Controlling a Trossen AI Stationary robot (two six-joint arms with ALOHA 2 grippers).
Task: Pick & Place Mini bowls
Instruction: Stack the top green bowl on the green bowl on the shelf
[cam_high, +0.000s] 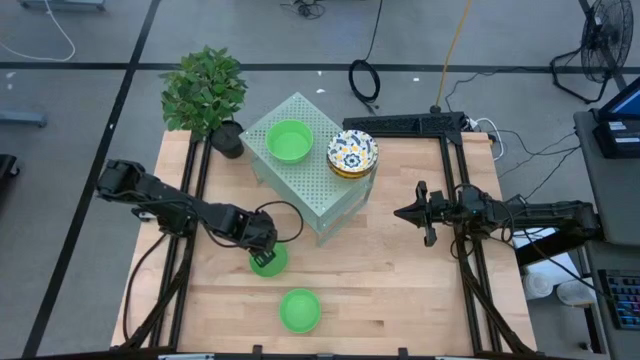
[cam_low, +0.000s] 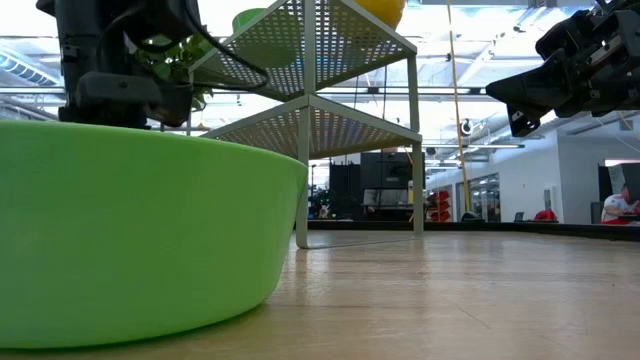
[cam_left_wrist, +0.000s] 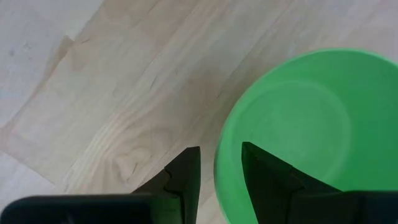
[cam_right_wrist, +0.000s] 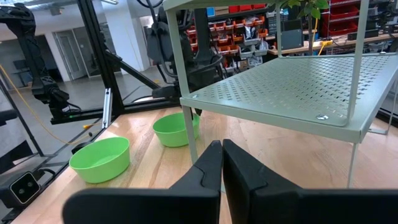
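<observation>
Two fingers of my left gripper (cam_left_wrist: 214, 180) stand a narrow gap apart astride the rim of one green mini bowl (cam_high: 268, 262), one finger (cam_left_wrist: 186, 171) outside the wall and the other inside, with nothing clamped yet as far as I can tell. That bowl sits on the table (cam_high: 400, 290) just in front of the perforated shelf (cam_high: 310, 170), near its front-left leg. A second green bowl (cam_high: 299, 309) lies farther from the shelf, toward the table's front edge; a third green bowl (cam_high: 289, 140) rests on the shelf top beside the stack of floral bowls (cam_high: 352, 152). My right gripper (cam_high: 415, 213) waits to the right of the shelf, fingers pressed together and empty. My worry: I have only a thin bite on a smooth, sloped rim, so closing could tip the bowl or let it slip and skid. Lifting carelessly, I judge, could knock my wrist against the shelf leg.
</observation>
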